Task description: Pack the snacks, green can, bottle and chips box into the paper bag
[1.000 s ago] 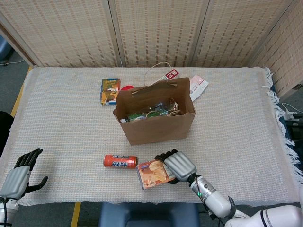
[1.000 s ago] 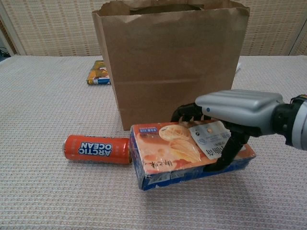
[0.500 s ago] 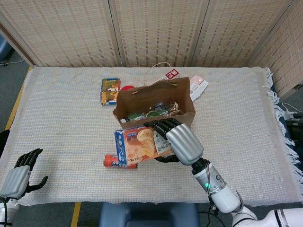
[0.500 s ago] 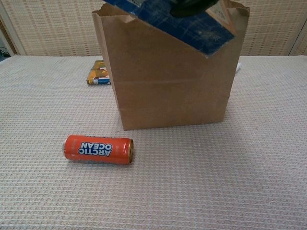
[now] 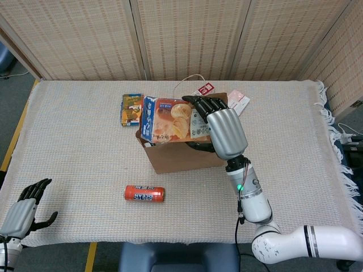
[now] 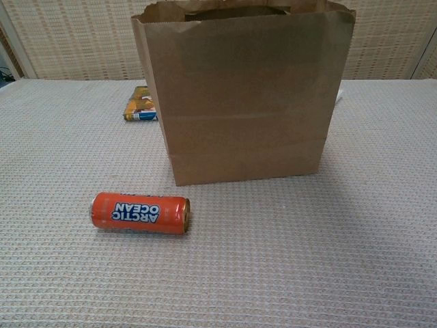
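At the near left corner of the table (image 5: 68,170), the left hand (image 5: 22,211) hovers palm-down above the cloth's near edge, its fingers spread apart and holding nothing.

A little farther in, toward the middle of the near edge, an orange can (image 5: 144,194) lies on its side on the woven cloth; the chest view shows blue-and-white lettering on it. It lies apart from the paper bag (image 6: 242,102), which stands upright and open behind it near the table's centre.

The right hand (image 5: 218,127) is raised above the bag's mouth, with its arm reaching in from the near edge. Its fingers are wrapped around the right end of the chips box (image 5: 170,120), which it holds face up and nearly level over the left part of the bag opening, with the box's left end about in line with the bag's left wall. What is inside the bag cannot be made out, as the box and hand cover it.

Behind the bag's left side, a small snack box (image 5: 131,109) lies flat on the cloth. Toward the far edge, just behind the bag's right corner, are a white packet (image 5: 239,104) and a small red-and-white tag (image 5: 205,89).
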`<act>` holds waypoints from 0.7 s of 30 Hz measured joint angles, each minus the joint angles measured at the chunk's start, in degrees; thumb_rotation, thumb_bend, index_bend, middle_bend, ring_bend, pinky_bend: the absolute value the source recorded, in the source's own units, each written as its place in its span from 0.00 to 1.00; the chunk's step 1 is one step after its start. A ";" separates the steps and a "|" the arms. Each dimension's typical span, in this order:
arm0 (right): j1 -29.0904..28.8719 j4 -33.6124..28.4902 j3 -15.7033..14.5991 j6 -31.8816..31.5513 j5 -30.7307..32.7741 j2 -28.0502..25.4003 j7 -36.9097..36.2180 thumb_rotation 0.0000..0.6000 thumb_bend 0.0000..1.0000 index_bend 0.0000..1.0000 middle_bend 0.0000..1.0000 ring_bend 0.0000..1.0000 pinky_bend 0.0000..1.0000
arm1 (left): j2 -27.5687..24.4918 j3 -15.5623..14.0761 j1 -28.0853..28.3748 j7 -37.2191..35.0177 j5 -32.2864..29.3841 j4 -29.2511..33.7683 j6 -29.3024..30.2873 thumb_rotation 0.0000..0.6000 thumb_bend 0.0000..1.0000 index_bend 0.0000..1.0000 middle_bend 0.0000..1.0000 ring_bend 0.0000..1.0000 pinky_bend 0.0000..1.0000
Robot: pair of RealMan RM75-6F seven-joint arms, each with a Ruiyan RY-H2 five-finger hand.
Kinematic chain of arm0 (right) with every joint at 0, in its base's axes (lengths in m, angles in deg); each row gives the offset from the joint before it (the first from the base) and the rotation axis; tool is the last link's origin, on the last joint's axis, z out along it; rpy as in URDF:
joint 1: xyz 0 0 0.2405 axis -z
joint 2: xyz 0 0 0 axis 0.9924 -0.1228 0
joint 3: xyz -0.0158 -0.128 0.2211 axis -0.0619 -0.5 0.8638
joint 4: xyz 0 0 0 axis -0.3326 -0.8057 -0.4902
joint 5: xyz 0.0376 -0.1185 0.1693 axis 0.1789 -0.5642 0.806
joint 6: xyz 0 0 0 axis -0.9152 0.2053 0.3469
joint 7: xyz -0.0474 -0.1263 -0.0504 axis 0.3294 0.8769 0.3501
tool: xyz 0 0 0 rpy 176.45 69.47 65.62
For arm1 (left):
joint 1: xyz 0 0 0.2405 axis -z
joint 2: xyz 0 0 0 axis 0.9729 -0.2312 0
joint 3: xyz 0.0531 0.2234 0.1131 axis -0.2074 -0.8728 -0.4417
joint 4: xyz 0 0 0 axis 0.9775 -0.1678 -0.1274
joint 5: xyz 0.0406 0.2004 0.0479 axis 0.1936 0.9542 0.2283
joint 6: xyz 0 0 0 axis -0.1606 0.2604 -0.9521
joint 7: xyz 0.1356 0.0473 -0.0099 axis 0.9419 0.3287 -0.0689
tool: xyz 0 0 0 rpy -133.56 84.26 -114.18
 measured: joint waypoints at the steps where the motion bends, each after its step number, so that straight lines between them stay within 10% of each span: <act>1: -0.15 0.79 -0.10 0.13 0.33 0.21 0.18 1.00 0.32 0.57 0.58 0.62 0.74 | -0.04 -0.01 0.00 -0.12 0.04 -0.01 -0.01 1.00 0.33 0.00 0.00 0.00 0.01; 14: -1.59 10.99 -3.59 4.30 3.73 3.50 1.41 1.00 0.32 0.44 0.56 0.49 0.65 | -0.25 -0.10 0.01 -0.67 -0.03 0.15 -0.22 1.00 0.33 0.00 0.00 0.00 0.01; 18: -1.89 10.45 -4.73 7.19 6.97 2.81 2.79 1.00 0.21 0.07 0.28 0.16 0.37 | -0.30 -0.08 0.00 -0.72 -0.16 0.10 -0.23 1.00 0.33 0.00 0.00 0.00 0.01; 21: -2.17 8.81 -5.19 8.97 10.37 1.38 4.20 1.00 0.12 0.00 0.12 0.03 0.22 | -0.30 -0.07 -0.02 -0.68 -0.16 0.09 -0.17 1.00 0.33 0.00 0.00 0.00 0.01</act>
